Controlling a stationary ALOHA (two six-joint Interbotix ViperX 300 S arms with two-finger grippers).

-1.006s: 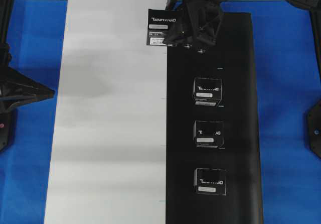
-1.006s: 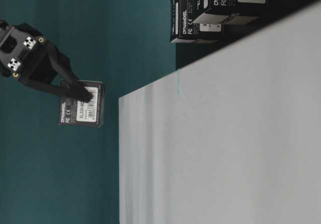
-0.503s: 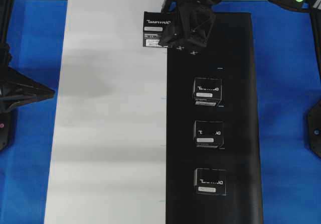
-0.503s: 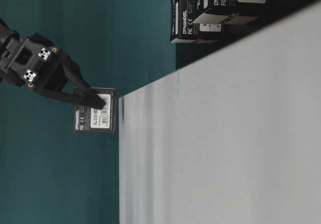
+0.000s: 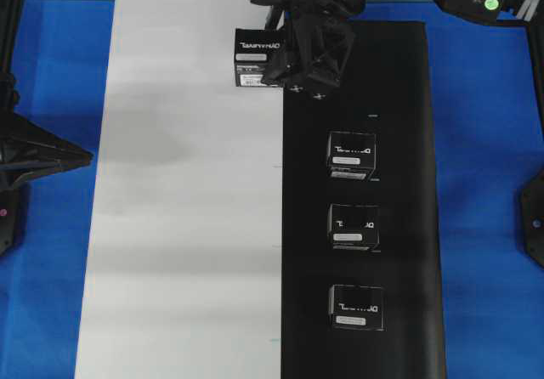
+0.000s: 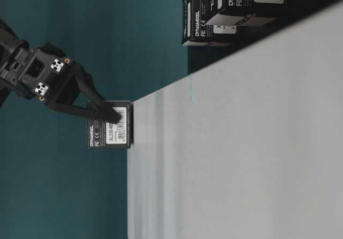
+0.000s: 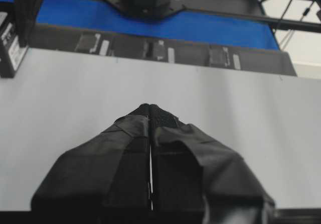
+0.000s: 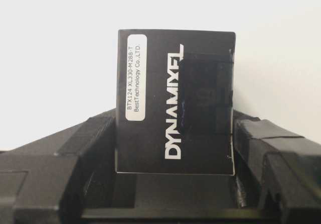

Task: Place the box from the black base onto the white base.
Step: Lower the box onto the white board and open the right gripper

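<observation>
Overhead view, near edge to far edge. The white base lies left and the black base right, their long edges meeting along one straight seam down the middle of the blue counter; blue margin shows on the outer side of each base. Three look-alike boxes stand in a single column on the black base: the near box, the middle box and the far box, well apart from one another and set between the seam and the base's right edge. The near and middle stretches of the white base carry nothing.

The left end effector, seen in the left wrist view, has its two fingers pressed together with only a hairline between them, over the blue margin just left of the white base; its arm sits at the counter's left margin.

At the far end, the right end effector reaches across the seam and is clamped on the box, one finger on each side face in the right wrist view. The box sits over the white base's far right corner, just left of the seam. In the table-level view, whether the box rests on the white surface is unclear.
</observation>
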